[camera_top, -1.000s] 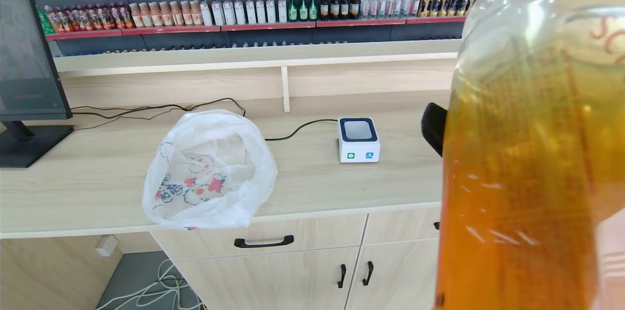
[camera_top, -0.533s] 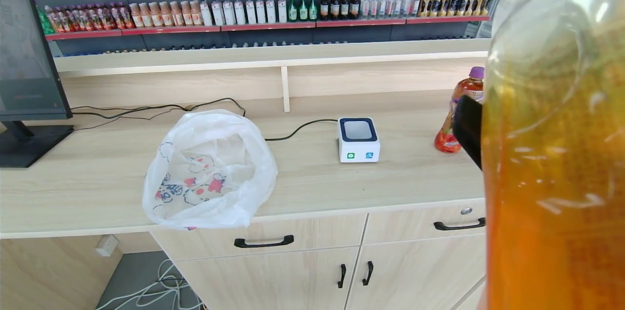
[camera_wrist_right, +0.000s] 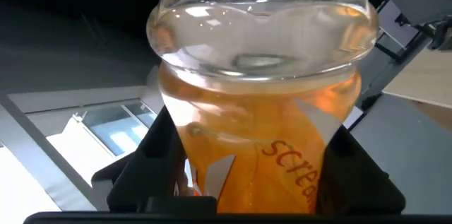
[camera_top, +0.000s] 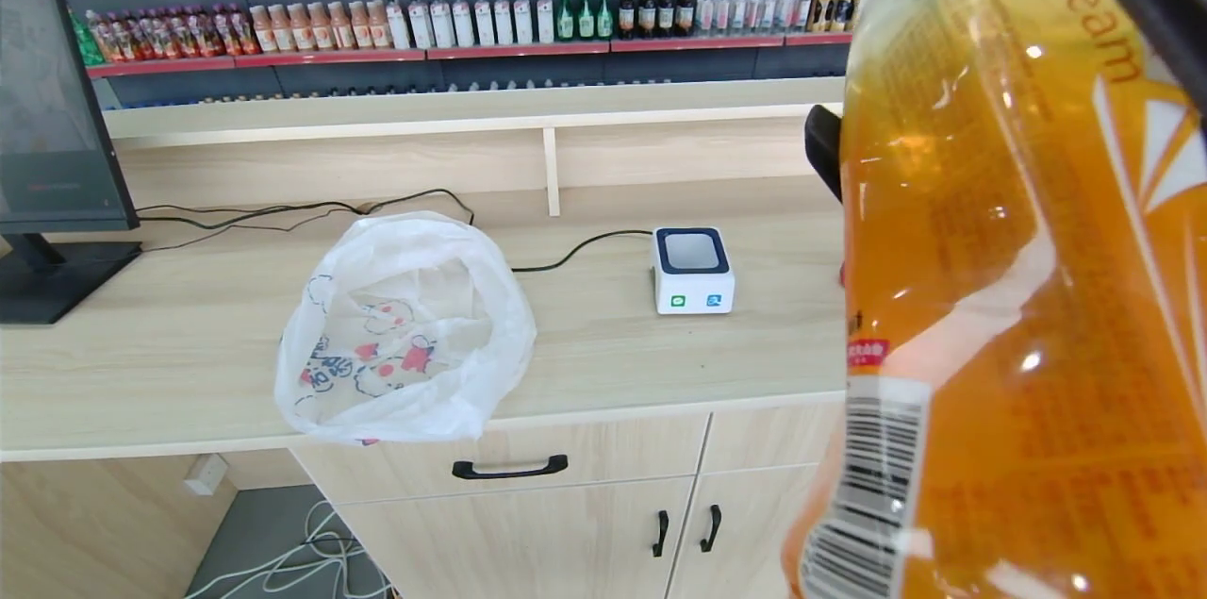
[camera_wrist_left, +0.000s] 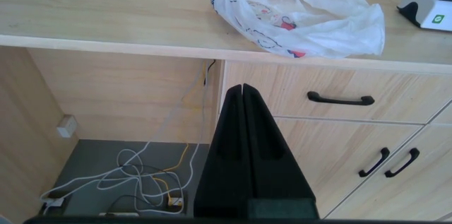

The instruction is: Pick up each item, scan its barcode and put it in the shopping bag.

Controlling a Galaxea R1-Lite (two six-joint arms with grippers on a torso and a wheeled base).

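Observation:
A large clear bottle of orange drink hangs close to the head camera on the right, above the counter's right end. My right gripper is shut on it, with one black finger on its left side and another at the top right. A barcode label shows low on the bottle. The right wrist view looks along the bottle held between the black fingers. A white scanner sits mid-counter, and an open white shopping bag lies to its left. My left gripper is shut, low in front of the cabinet.
A dark monitor stands at the counter's far left, with black cables running behind the bag. A raised back ledge borders the counter, and shelves of bottles line the wall. Drawers with black handles lie below.
The held bottle swung right, baring a purple-capped bottle on the counter, then came back left and turned, so its barcode label now shows. The left arm has not visibly moved.

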